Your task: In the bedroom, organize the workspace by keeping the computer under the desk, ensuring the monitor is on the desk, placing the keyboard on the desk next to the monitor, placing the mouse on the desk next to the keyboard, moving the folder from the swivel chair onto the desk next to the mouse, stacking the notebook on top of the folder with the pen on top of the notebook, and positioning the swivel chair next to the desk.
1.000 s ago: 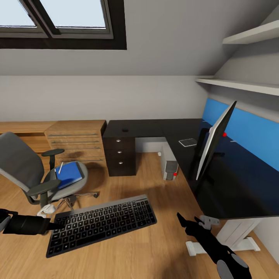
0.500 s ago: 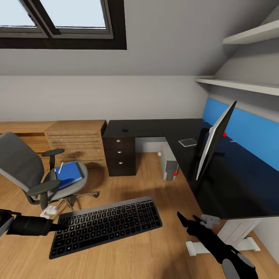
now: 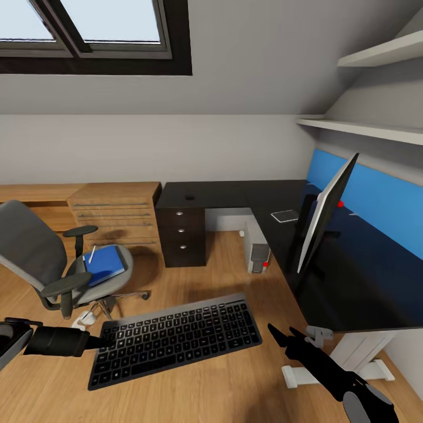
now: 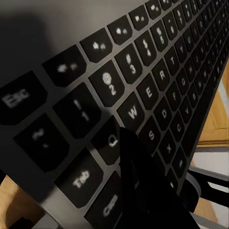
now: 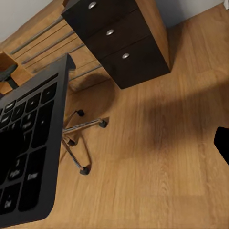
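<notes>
High over the floor, my left claw (image 3: 101, 341) grips the keyboard (image 3: 175, 339) end; the counter (image 3: 352, 282) lies right, right claw (image 3: 281, 336) state unclear.

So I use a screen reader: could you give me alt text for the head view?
The left gripper holds a dark keyboard in the air above a wooden floor. To the right an L-shaped black desk carries a monitor; to the left a grey swivel chair holds a blue folder.

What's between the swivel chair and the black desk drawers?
In the head view, the light wooden chest stands between the swivel chair and the desk drawers, with bare wood floor in front.
</notes>
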Available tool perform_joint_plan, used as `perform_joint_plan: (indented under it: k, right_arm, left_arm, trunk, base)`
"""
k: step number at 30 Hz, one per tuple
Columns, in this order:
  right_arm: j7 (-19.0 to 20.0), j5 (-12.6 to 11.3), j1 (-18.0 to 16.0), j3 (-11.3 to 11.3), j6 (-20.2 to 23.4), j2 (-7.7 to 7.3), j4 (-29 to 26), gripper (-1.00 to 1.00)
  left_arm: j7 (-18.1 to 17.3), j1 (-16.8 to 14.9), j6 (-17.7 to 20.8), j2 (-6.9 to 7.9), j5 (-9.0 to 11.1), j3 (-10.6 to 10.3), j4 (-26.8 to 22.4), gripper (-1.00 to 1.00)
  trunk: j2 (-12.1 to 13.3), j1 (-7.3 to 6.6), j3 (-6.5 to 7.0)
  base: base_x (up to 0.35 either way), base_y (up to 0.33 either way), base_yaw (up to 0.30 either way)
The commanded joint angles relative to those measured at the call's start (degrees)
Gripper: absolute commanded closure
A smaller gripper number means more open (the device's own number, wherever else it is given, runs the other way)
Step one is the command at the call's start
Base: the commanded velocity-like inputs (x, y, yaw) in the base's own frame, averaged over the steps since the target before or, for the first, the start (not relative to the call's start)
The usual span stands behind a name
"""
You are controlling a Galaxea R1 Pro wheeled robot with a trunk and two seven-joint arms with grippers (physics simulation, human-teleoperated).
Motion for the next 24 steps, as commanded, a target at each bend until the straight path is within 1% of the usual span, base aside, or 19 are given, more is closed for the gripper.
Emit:
perform_joint_plan:
  k: [1,5,10,11,15,18,20,21,22,23,24]
  right_arm:
    - [0.16,-0.52,-0.03,-0.09,0.51,0.01,-0.04,-1.00]
    - [0.42,-0.54,-0.03,-0.11,0.53,0.01,0.00,-1.00]
    - [0.71,-0.71,-0.03,-0.07,0.54,0.01,0.62,-1.00]
    - [0.74,-0.78,-0.03,-0.05,0.54,0.01,0.68,-1.00]
    - [0.84,-1.13,-0.03,0.25,0.54,0.03,1.20,-1.00]
    - [0.86,-1.22,-0.03,0.46,0.54,0.09,1.41,-1.00]
    - [0.86,-1.25,-0.03,0.83,0.54,0.13,1.48,-1.00]
    - [0.87,-1.25,-0.03,1.19,0.54,0.14,1.50,-1.00]
    - [0.87,-1.25,-0.03,1.36,0.54,0.15,1.51,-1.00]
    - [0.87,-1.28,-0.03,1.65,0.54,0.16,1.53,-1.00]
    - [0.87,-1.30,-0.03,1.77,0.54,0.17,1.53,-1.00]
  left_arm:
    - [0.07,-0.08,0.27,-0.04,0.36,-0.19,-0.03,1.00]
    - [0.09,-0.09,-0.07,-1.03,0.31,-0.25,-0.19,1.00]
    - [0.12,-0.10,-0.26,-1.60,0.25,-0.45,-0.28,1.00]
    - [0.12,-0.11,-0.34,-1.72,0.24,-0.63,-0.29,1.00]
    - [0.23,-0.12,-0.80,-2.80,0.13,-2.39,-0.29,1.00]
    - [0.43,-0.13,-0.91,-3.57,-0.30,-3.01,-0.29,1.00]
    - [0.50,-0.13,-0.94,-4.19,-1.40,-3.20,-0.29,1.00]
    - [0.53,-0.14,-0.94,-4.66,-2.55,-3.26,-0.29,1.00]
    - [0.54,-0.14,-0.93,-4.92,-3.21,-3.28,-0.28,1.00]
    - [0.54,-0.14,-0.95,-5.41,-4.59,-3.31,-0.27,1.00]
    - [0.53,-0.12,-0.94,-5.62,-5.25,-3.32,-0.27,1.00]
  trunk:
    - [-0.04,0.00,-0.06]
    - [-0.04,0.00,-0.06]
    - [-0.04,0.00,-0.06]
    - [-0.04,0.00,-0.06]
    - [-0.04,0.00,-0.06]
    - [-0.04,0.00,-0.06]
    - [-0.04,0.00,-0.06]
    - [-0.04,0.00,-0.06]
    - [-0.04,0.00,-0.06]
    - [-0.04,0.00,-0.06]
    - [-0.04,0.00,-0.06]
  base:
    - [0.000,0.000,0.000]
    - [0.000,0.000,0.000]
    - [0.000,0.000,0.000]
    - [0.000,0.000,0.000]
    - [0.000,0.000,0.000]
    - [0.000,0.000,0.000]
    - [0.000,0.000,0.000]
    - [0.000,0.000,0.000]
    - [0.000,0.000,0.000]
    - [0.000,0.000,0.000]
    - [0.000,0.000,0.000]
